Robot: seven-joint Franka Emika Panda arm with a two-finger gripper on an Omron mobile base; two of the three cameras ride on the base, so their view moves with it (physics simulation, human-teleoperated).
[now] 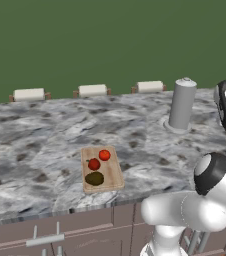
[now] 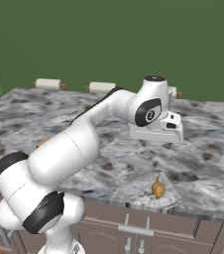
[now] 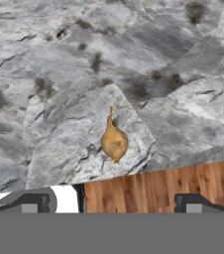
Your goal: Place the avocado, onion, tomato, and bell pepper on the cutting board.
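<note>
Hand (image 3: 112,201) open, fingers spread wide and grasping nothing, hanging above the onion (image 3: 114,141), which lies alone on the marbled desk (image 3: 59,74) near its front edge. Cutting board (image 1: 113,172) sits well apart on the desk, carrying the avocado (image 1: 94,178) and two small red round items (image 1: 99,159).

You had a grey marble counter (image 1: 35,130) with a tall grey canister (image 1: 181,105) standing upright at its two o'clock, three cream stool tops (image 1: 92,90) lined along the twelve o'clock edge, brown cabinet fronts (image 1: 85,230) with metal handles (image 1: 45,240) at six.
</note>
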